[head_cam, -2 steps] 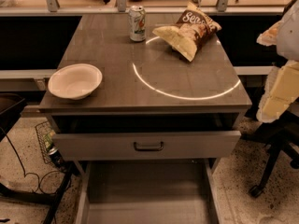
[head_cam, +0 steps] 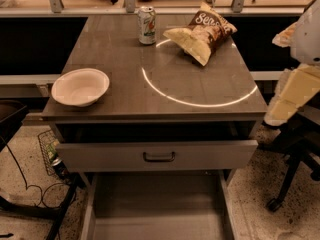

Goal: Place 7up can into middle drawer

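The 7up can [head_cam: 147,25] stands upright at the far edge of the brown tabletop [head_cam: 125,59], left of a chip bag [head_cam: 202,31]. The middle drawer [head_cam: 157,209] is pulled out at the bottom of the view, and its flat grey floor is bare. My gripper [head_cam: 295,91] is at the right edge of the view, off the table's right side. It is higher than the tabletop, well away from the can, and shows only as pale cream and white parts.
A white bowl [head_cam: 80,86] sits on the table's front left. A grey drawer front with a black handle [head_cam: 159,156] juts out slightly above the open tray. A chair base [head_cam: 290,184] stands at the right, and cables and a wire basket [head_cam: 50,154] lie at the left.
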`<move>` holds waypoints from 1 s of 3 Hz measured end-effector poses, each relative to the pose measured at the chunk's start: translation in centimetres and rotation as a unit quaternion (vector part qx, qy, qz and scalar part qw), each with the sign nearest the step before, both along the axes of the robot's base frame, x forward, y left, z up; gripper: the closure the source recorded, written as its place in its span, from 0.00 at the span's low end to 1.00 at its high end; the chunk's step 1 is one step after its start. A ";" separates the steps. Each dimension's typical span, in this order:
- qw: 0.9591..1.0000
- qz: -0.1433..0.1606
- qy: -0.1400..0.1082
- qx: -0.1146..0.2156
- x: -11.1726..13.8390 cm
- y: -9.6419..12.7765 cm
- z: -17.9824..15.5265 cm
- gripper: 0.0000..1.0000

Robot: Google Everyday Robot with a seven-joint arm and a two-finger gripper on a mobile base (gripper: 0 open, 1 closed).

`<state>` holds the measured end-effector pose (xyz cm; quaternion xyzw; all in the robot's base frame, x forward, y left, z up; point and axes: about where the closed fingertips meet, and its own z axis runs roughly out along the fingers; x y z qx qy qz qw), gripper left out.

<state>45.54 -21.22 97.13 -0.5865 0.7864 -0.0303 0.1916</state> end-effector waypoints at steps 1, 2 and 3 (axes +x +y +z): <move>0.994 -0.051 -0.024 0.093 4.5 0.7 -2.5 0.00; 0.973 -0.076 -0.058 0.211 9.6 1.3 -4.2 0.00; 0.933 -0.054 -0.138 0.328 14.7 2.2 -2.3 0.00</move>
